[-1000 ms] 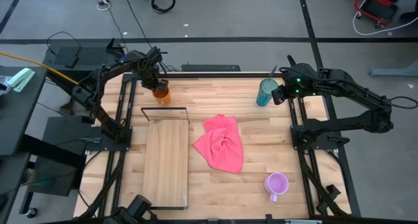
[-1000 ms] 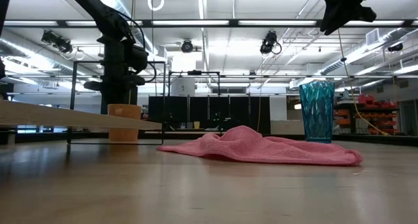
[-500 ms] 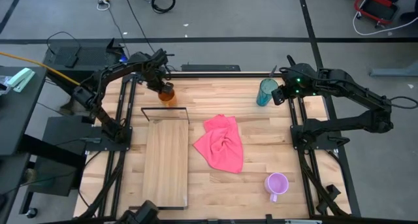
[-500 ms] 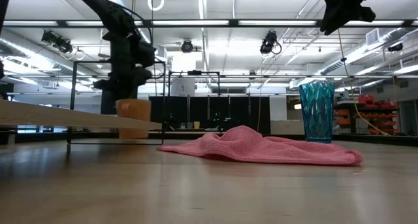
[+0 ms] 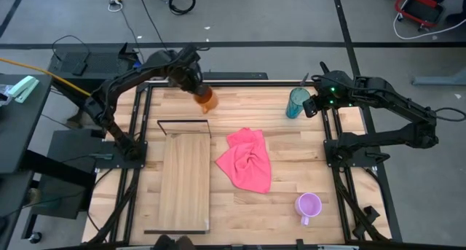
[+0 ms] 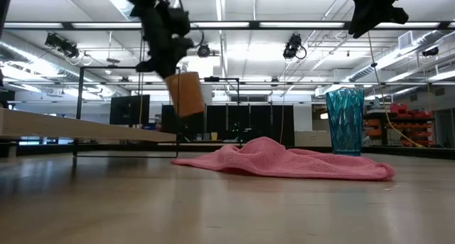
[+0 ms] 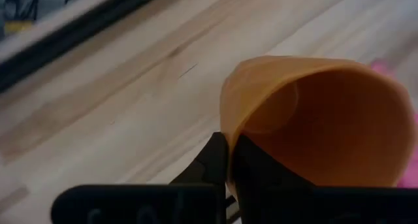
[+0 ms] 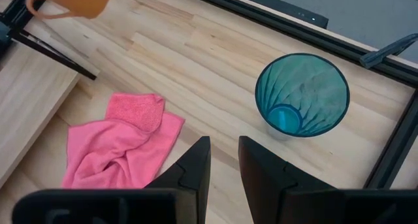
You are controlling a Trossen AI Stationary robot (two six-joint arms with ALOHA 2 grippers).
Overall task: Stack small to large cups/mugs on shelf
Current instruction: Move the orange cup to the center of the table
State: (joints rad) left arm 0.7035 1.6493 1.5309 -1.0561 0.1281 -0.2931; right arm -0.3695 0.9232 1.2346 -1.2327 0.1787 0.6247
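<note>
My left gripper [image 5: 194, 84] is shut on the orange mug [image 5: 204, 98], which is in the air over the table's far side, beyond the shelf's black wire frame [image 5: 183, 122]; the low view shows the mug [image 6: 184, 93] well above the shelf plank [image 6: 78, 128]. My right gripper [image 8: 223, 145] is open and empty, high beside the teal tumbler [image 8: 302, 93], which stands upright on its base at the far right [image 5: 295, 103]. The lilac mug [image 5: 309, 205] stands near the front right. My left gripper pinches the orange mug's wall at its rim [image 7: 228, 140], one finger outside and one finger [image 7: 251, 168] inside the mug. The mug is lifted clear of the table and hangs tilted below the fingers, its open mouth toward the wrist camera.
A crumpled pink cloth [image 5: 247, 159] lies mid-table between the shelf [image 5: 185, 181] and the right arm. Black frame rails run along the table's left and right sides. Bare wood lies in front of the cloth.
My left gripper has lifted the orange mug off the table and carried it up and toward the table's right, past the wire frame's far end. The mug, upright before, now hangs tilted.
</note>
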